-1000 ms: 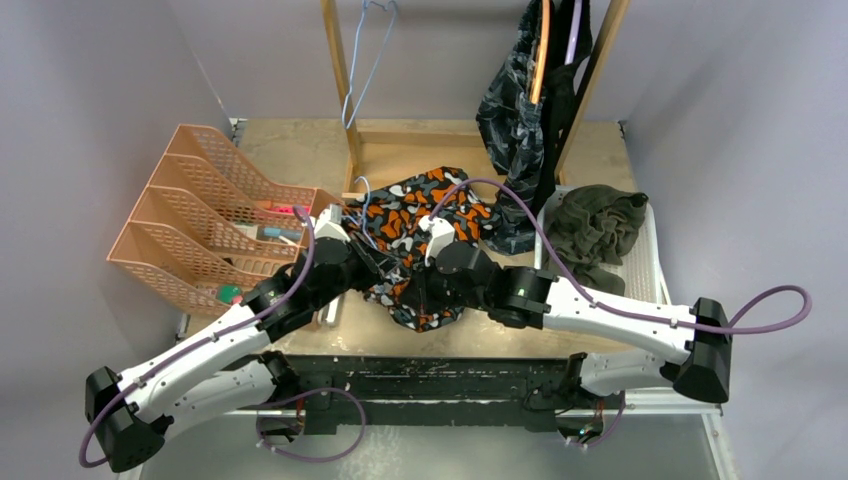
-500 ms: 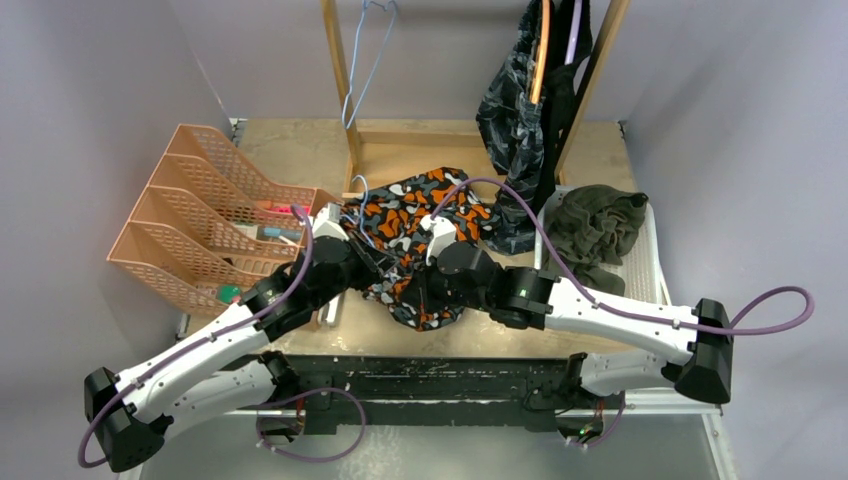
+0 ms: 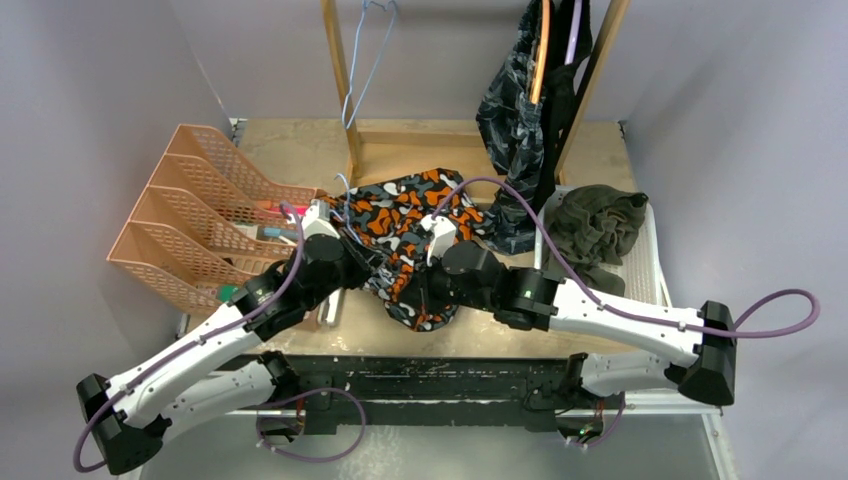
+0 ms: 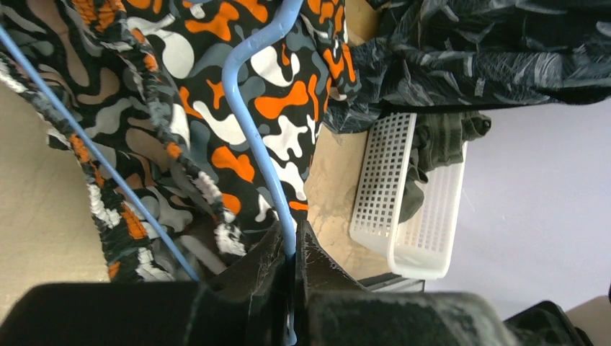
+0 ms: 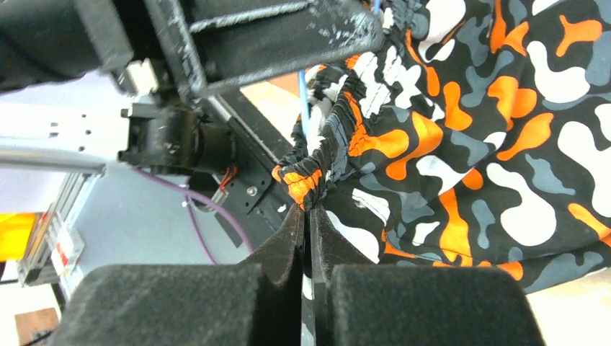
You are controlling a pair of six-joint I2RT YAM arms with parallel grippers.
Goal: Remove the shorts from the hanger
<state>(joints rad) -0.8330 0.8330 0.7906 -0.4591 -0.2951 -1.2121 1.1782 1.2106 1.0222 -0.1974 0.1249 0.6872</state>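
We start at the near edge of the table (image 3: 290, 150), where our two arms reach in toward the middle. Our left gripper (image 4: 292, 249) is pinched tight on the thin blue hanger (image 4: 253, 137). Our right gripper (image 5: 308, 215) is squeezed closed on the stretchy edge of the orange camouflage shorts (image 3: 405, 225).

These shorts are held up over the middle of the table, between the two grippers. The hanger's wire runs inside them. A strip of bare table shows between the shorts and the near edge.

Just to the left stands the orange tray stack (image 3: 190, 220). It is close beside our left arm, so that side is tight. To the right sits the white basket (image 3: 648, 255), with the olive green shorts (image 3: 590, 230) piled in it.

Farther back stands the wooden rack (image 3: 340, 80). The dark grey-blue camouflage shorts (image 3: 510, 100) hang on its right side, and their bottom end comes down just beside the orange pair. A second blue hanger (image 3: 368, 60) hangs by itself on the left side. Bare table shows on the far left, behind the trays.
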